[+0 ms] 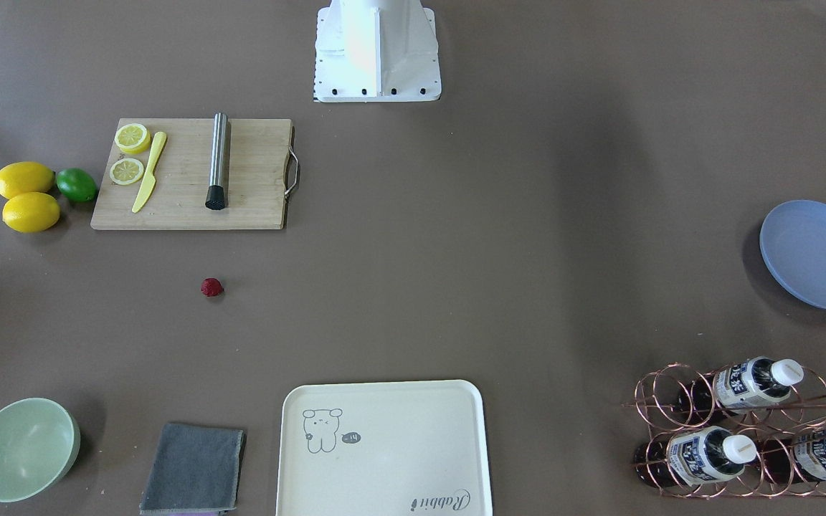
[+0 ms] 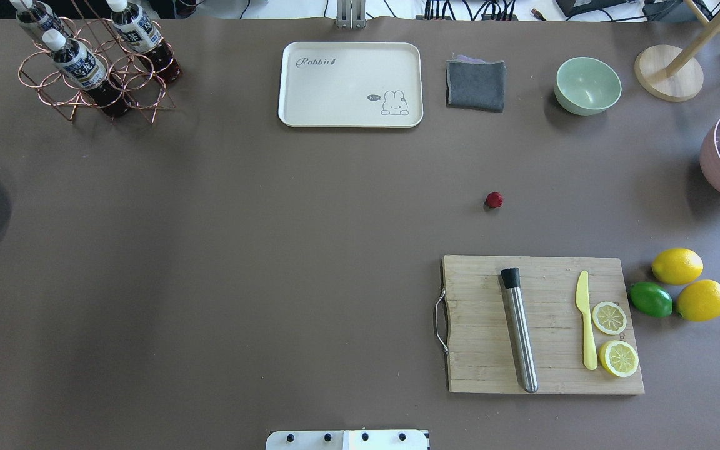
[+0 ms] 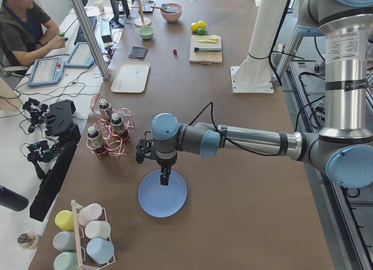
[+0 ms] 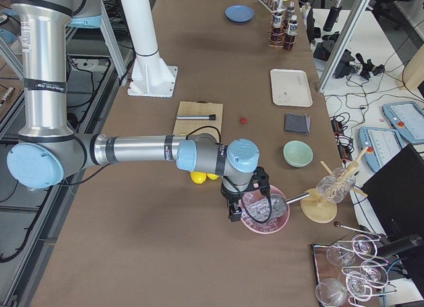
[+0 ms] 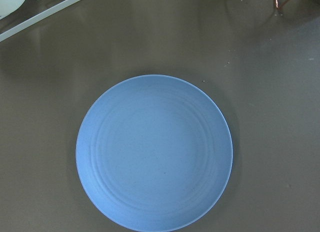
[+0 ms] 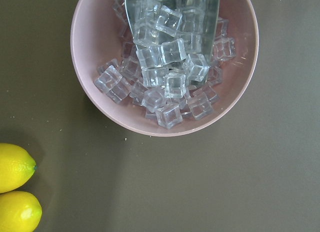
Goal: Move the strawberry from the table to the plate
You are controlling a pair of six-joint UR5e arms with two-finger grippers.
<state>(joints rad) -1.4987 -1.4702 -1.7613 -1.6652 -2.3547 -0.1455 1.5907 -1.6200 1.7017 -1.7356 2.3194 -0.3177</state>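
Observation:
The small dark-red strawberry [image 1: 212,287] [image 2: 494,200] lies alone on the brown table [image 1: 456,251], just beyond the cutting board. The light-blue plate [image 1: 818,254] [image 5: 154,152] sits at the table's end on my left side, with nothing on it. My left gripper [image 3: 165,178] hangs straight above the plate [image 3: 162,194], far from the berry. My right gripper [image 4: 233,214] hovers over a pink bowl at the opposite end. Neither wrist view shows any fingers, so I cannot tell whether either gripper is open or shut.
A wooden cutting board [image 2: 541,325] carries a steel muddler, a yellow knife and lemon slices; two lemons [image 2: 677,265] and a lime lie beside it. Along the far edge stand a cream tray [image 2: 350,84], grey cloth, green bowl [image 2: 587,85] and bottle rack [image 2: 94,69]. The pink bowl [image 6: 165,66] holds ice cubes.

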